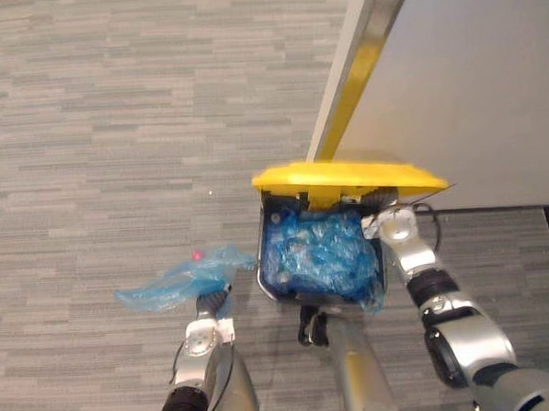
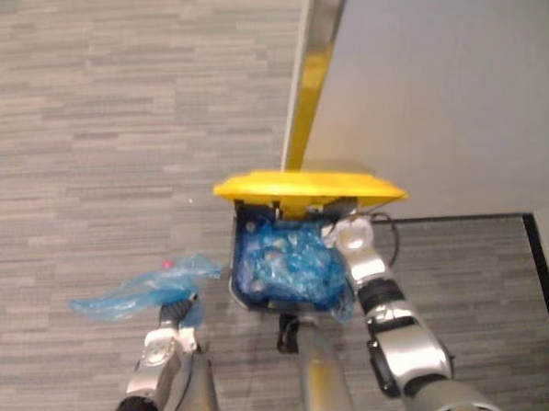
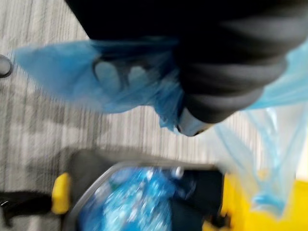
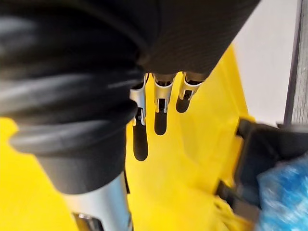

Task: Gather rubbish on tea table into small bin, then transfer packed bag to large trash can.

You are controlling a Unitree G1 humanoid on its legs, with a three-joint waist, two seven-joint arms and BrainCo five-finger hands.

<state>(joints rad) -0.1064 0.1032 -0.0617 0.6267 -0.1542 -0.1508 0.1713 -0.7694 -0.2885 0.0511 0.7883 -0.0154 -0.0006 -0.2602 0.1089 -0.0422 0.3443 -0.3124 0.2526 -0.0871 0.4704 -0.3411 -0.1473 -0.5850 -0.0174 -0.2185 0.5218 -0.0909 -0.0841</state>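
Nearest to me is my left robot hand [image 1: 209,308], low on the left side, with its fingers closed on one thin blue bag [image 1: 173,283]. In the left wrist view I see the fingers [image 3: 108,77] through the plastic, which is wrapped over them. The bag hangs out to the left above the carpet floor [image 1: 114,131], just beside the bin but not in it, and it looks slack and crumpled.

A little farther on, to the right, is my right robot hand [image 1: 392,225]. Its wrist view shows straight fingers [image 4: 160,120] laid flat against yellow plastic, so the hand is open and holds nothing.

Between the two hands stands one dark-walled trash can [image 1: 262,261], its mouth towards me, filled with crumpled blue plastic [image 1: 318,254]. Its one yellow lid [image 1: 347,176] is raised at the far edge, with my right robot hand against it.

Beyond the can is a pale wall [image 1: 471,85], and one gold strip [image 1: 359,63] runs up its edge.
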